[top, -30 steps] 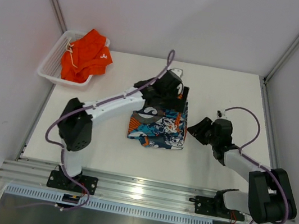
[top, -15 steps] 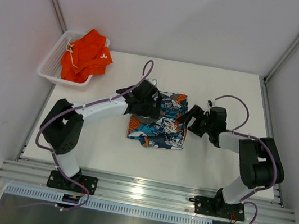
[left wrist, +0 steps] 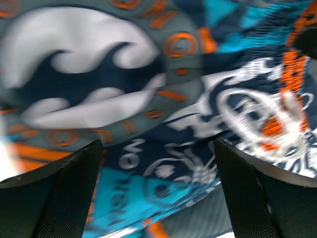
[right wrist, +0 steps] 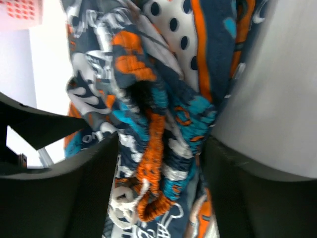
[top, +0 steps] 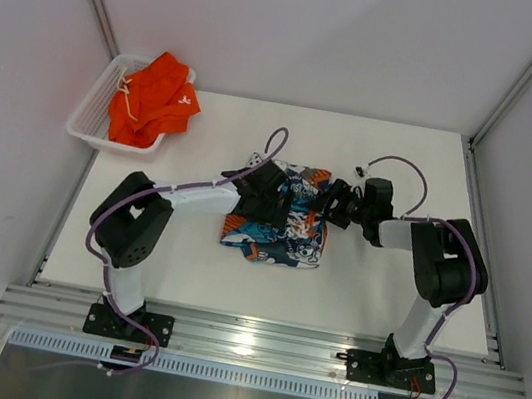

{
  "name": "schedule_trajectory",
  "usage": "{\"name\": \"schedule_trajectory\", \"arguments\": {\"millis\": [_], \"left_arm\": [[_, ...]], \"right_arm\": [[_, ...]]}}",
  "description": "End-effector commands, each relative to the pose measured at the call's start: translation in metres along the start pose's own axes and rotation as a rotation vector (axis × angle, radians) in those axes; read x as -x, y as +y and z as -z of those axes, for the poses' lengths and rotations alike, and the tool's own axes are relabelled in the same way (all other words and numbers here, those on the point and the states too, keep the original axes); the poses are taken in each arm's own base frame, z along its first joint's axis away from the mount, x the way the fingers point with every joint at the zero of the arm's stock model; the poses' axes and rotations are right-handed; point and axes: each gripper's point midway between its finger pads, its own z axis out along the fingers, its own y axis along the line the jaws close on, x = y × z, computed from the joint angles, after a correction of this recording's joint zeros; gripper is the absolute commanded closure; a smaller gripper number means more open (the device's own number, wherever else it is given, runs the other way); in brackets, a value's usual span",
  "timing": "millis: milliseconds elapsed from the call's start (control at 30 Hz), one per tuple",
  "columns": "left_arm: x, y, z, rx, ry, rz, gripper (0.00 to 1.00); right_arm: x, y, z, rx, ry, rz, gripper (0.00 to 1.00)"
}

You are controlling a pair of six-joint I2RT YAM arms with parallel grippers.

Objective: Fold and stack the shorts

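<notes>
Left tool (left wrist: 157, 148) hangs over the printed shorts (top: 277, 227), fingers wide apart. Right tool (right wrist: 158, 144) straddles the waistband (right wrist: 151, 148) bunched at their right edge; whether it clamps, I cannot tell.

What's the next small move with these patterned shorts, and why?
Probably close the right gripper on the bunched waistband: it straddles that edge of the patterned shorts, while the left gripper hovers open over them, holding nothing.
</notes>
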Motion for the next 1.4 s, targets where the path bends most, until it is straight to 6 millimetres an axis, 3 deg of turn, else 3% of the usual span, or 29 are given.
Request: {"name": "schedule_trajectory", "arguments": {"millis": [0,133,200,233,267,300,367,400,433,500,533,567,600,667,700,733,800,833,867,967,1000,1033,1067,1100,1167,1200,1367], "left_arm": [[-0.015,-0.025,-0.009,-0.070,0.020,-0.040,0.05],[-0.036,-0.037,-0.015,-0.054,0.050,-0.020,0.06],[-0.053,-0.048,-0.017,-0.078,0.074,-0.007,0.06],[-0.059,-0.062,-0.017,-0.115,0.078,-0.008,0.06],[-0.061,-0.069,-0.017,-0.131,0.076,-0.002,0.06],[-0.065,-0.076,-0.018,-0.143,0.081,0.027,0.06],[-0.063,-0.104,-0.016,-0.225,0.065,0.042,0.06],[-0.054,-0.122,-0.010,-0.281,0.051,0.067,0.06],[-0.046,-0.132,-0.002,-0.304,0.029,0.069,0.05],[-0.006,-0.158,0.028,-0.380,-0.057,0.055,0.03],[0.002,-0.155,0.045,-0.369,-0.063,0.044,0.02],[0.028,-0.156,0.062,-0.359,-0.129,0.053,0.01],[0.040,-0.152,0.077,-0.350,-0.145,0.033,0.01],[0.067,-0.137,0.102,-0.366,-0.183,0.053,0.01],[0.068,-0.127,0.107,-0.366,-0.169,0.050,0.01],[0.081,-0.104,0.107,-0.342,-0.183,0.081,0.01],[0.083,-0.070,0.109,-0.293,-0.201,0.098,0.01],[0.077,-0.034,0.094,-0.234,-0.181,0.134,0.01],[0.081,-0.021,0.095,-0.227,-0.190,0.143,0.01],[0.072,0.022,0.085,-0.154,-0.171,0.083,0.01],[0.070,0.035,0.081,-0.104,-0.173,0.025,0.01],[0.063,0.042,0.076,-0.076,-0.159,0.006,0.01],[0.054,0.052,0.067,-0.032,-0.141,0.003,0.01],[0.055,0.054,0.062,-0.028,-0.150,-0.004,0.01],[0.040,0.059,0.045,-0.018,-0.113,-0.003,0.01],[0.044,0.059,0.040,-0.020,-0.128,0.005,0.01],[0.034,0.067,0.021,-0.033,-0.115,0.011,0.01]], "right_arm": [[-0.023,-0.009,-0.004,-0.076,0.076,0.007,0.34],[-0.013,-0.012,-0.008,-0.172,0.073,0.060,0.74],[0.004,-0.001,-0.015,-0.155,0.052,0.082,0.78],[0.003,-0.002,-0.020,-0.163,0.070,0.088,0.81],[0.007,0.001,-0.025,-0.161,0.069,0.096,0.82],[0.026,0.015,-0.033,-0.131,0.045,0.119,0.84],[0.032,0.019,-0.048,-0.097,0.058,0.124,0.85],[0.050,0.045,-0.055,-0.007,0.050,0.144,0.75],[0.053,0.051,-0.061,0.034,0.065,0.138,0.63],[0.078,0.070,-0.057,0.085,0.035,0.141,0.39],[0.094,0.081,-0.052,0.099,-0.002,0.156,0.27],[0.114,0.091,-0.037,0.099,-0.052,0.184,0.20],[0.122,0.085,-0.029,0.042,-0.074,0.180,0.10],[0.140,0.092,-0.004,0.011,-0.128,0.197,0.08],[0.149,0.081,0.007,-0.035,-0.157,0.177,0.07],[0.141,0.073,0.015,-0.073,-0.134,0.148,0.07],[0.127,0.055,0.038,-0.168,-0.126,0.114,0.06],[0.121,0.050,0.046,-0.198,-0.127,0.106,0.06],[0.096,0.034,0.051,-0.238,-0.089,0.085,0.06],[0.068,0.032,0.078,-0.275,-0.088,0.075,0.01],[0.041,0.015,0.083,-0.313,-0.052,0.053,0.00],[0.036,0.028,0.094,-0.286,-0.077,0.066,0.01],[0.025,0.028,0.098,-0.274,-0.070,0.062,0.00],[0.003,0.017,0.102,-0.283,-0.043,0.044,0.01],[-0.007,0.023,0.113,-0.253,-0.054,0.024,0.01],[-0.013,0.022,0.115,-0.247,-0.053,0.017,0.00],[-0.047,0.006,0.117,-0.282,-0.019,-0.016,0.00]]}}
